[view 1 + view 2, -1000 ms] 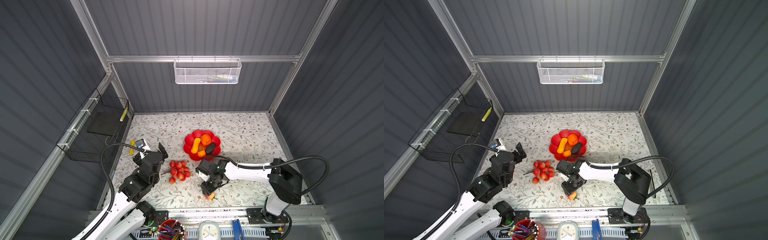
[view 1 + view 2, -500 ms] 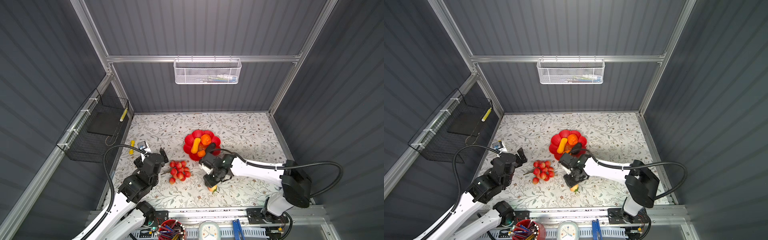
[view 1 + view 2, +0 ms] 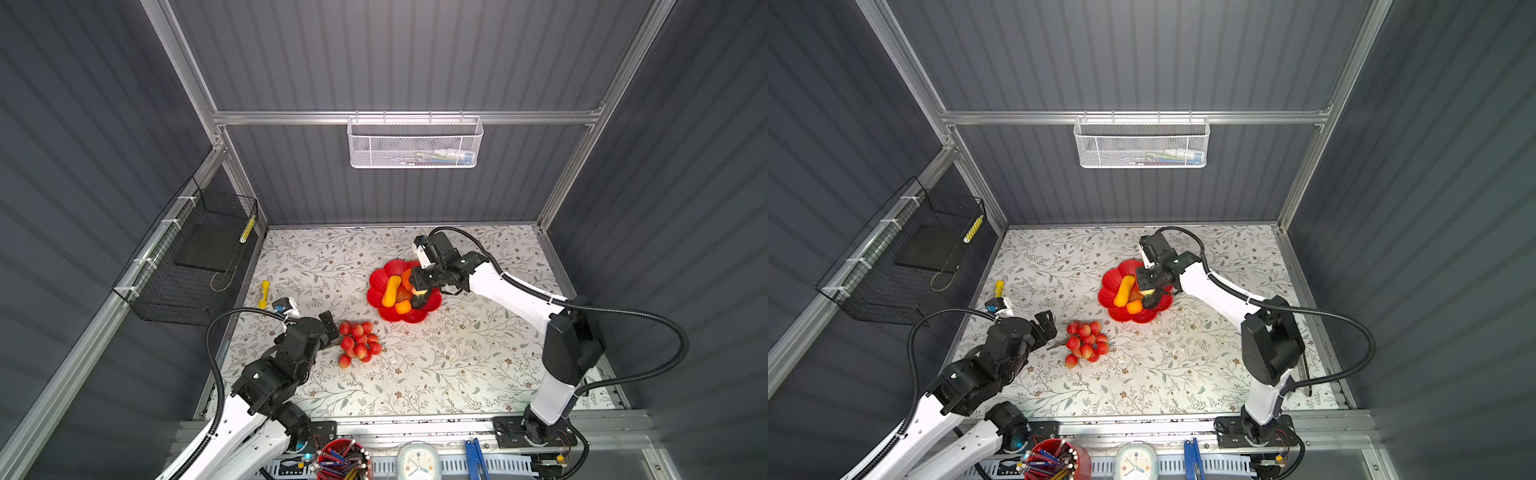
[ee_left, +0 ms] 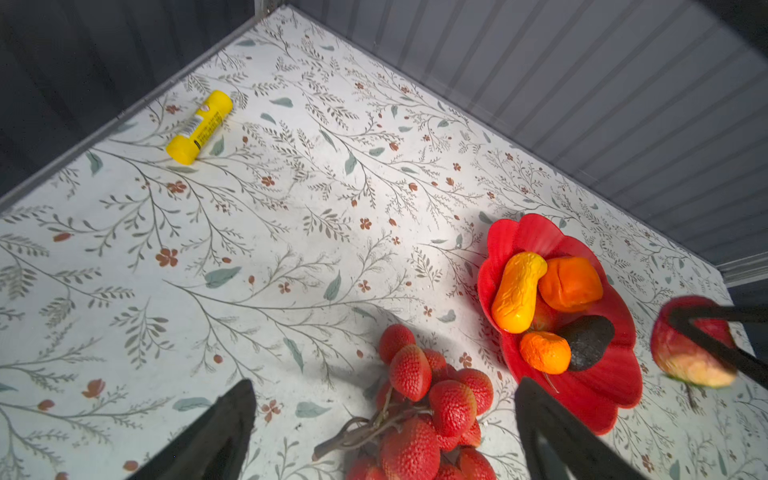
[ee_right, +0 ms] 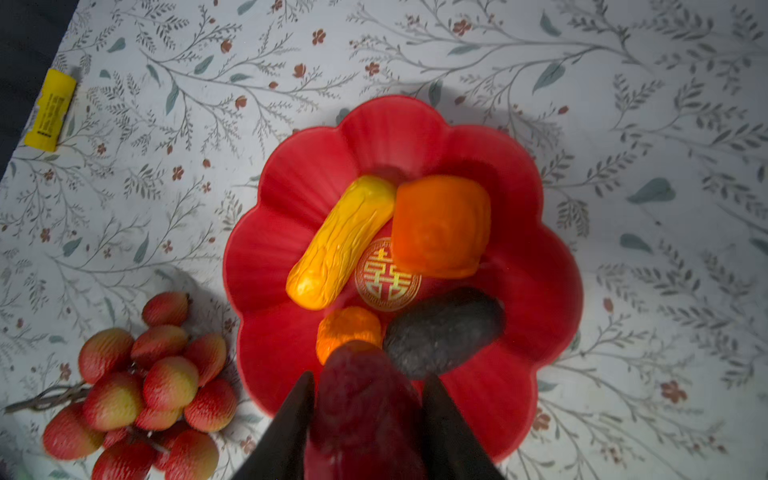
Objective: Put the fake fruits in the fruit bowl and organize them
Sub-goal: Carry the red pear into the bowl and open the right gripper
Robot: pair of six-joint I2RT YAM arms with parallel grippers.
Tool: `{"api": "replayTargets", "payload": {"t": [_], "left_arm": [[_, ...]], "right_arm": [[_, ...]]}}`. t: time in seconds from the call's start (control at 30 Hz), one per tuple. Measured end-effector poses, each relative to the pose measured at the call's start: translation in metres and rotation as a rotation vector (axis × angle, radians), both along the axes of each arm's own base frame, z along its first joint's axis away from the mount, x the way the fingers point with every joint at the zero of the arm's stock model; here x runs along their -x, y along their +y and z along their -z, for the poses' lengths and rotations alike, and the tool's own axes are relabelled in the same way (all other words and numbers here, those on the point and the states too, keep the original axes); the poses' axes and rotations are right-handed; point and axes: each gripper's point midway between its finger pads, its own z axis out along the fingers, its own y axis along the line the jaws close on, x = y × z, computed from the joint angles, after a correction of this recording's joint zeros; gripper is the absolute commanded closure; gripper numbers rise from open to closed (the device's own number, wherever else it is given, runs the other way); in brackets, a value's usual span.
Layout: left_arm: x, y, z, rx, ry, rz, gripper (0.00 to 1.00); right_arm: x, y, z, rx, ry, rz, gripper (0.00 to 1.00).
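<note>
Nearest me on the front rail: a red pen cup [image 3: 343, 459] and a small clock [image 3: 415, 463], both off the floral mat [image 3: 457, 365]. Next in, the left gripper [image 4: 384, 385] hovers well above the mat with its jaws spread wide and gripping nothing. In the left wrist view its fingers [image 4: 232, 415] stand on either side of the stem end of the red lychee-like bunch [image 3: 358, 343]; they are well above it, not touching it. The bunch lies flat on the mat, outside and just beside the near-left edge of the fruit bowl [image 3: 374, 286]. The bowl is red and flower-shaped, mid-mat, and holds four fruits: the yellow oblong fruit [image 3: 391, 291] lying on the left, the blocky orange fruit [image 5: 440, 226] touching its far end, the small round orange [image 3: 402, 306] at the near side, and the dark avocado [image 5: 444, 328] right beside that orange. The right gripper [image 5: 365, 395] reaches over the bowl's right half, clamped on a red fruit [image 4: 685, 349] with a pale end, held above the avocado and the small orange and clear of them in the left wrist view. Further left, a yellow tube [image 3: 264, 289] lies at the mat's edge. On the left wall hangs a black wire basket [image 3: 195, 257]; on the back wall, a white mesh basket [image 3: 415, 143].
</note>
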Motion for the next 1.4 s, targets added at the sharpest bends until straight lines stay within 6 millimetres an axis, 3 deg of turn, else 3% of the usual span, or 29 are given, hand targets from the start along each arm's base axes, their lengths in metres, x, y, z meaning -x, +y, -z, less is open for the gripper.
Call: {"api": "replayTargets", "payload": {"t": [0.33, 0.67, 0.83, 0.97, 1.23, 1.3, 1.4], "left_arm": [[0.007, -0.019, 0.05, 0.072, 0.149, 0.029, 0.07], [0.004, -0.025, 0.056, 0.145, 0.141, 0.006, 0.08], [0.004, -0.025, 0.066, 0.168, 0.15, -0.018, 0.1], [0.004, -0.025, 0.072, 0.195, 0.153, -0.039, 0.15], [0.002, -0.026, 0.085, 0.233, 0.166, -0.077, 0.25], [0.002, -0.027, 0.089, 0.237, 0.173, -0.086, 0.26], [0.002, -0.029, 0.097, 0.25, 0.196, -0.098, 0.28]], "right_arm": [[-0.009, -0.003, 0.037, 0.045, 0.041, -0.021, 0.59], [-0.009, 0.002, 0.048, 0.031, 0.052, -0.024, 0.38], [-0.012, 0.001, 0.044, 0.032, 0.035, -0.018, 0.28], [-0.009, -0.007, 0.022, 0.026, -0.017, -0.006, 0.17], [0.001, -0.021, -0.074, -0.09, -0.241, 0.016, 0.05], [0.003, -0.022, -0.085, -0.107, -0.27, 0.016, 0.03], [0.006, -0.025, -0.085, -0.107, -0.278, 0.015, 0.01]]}}
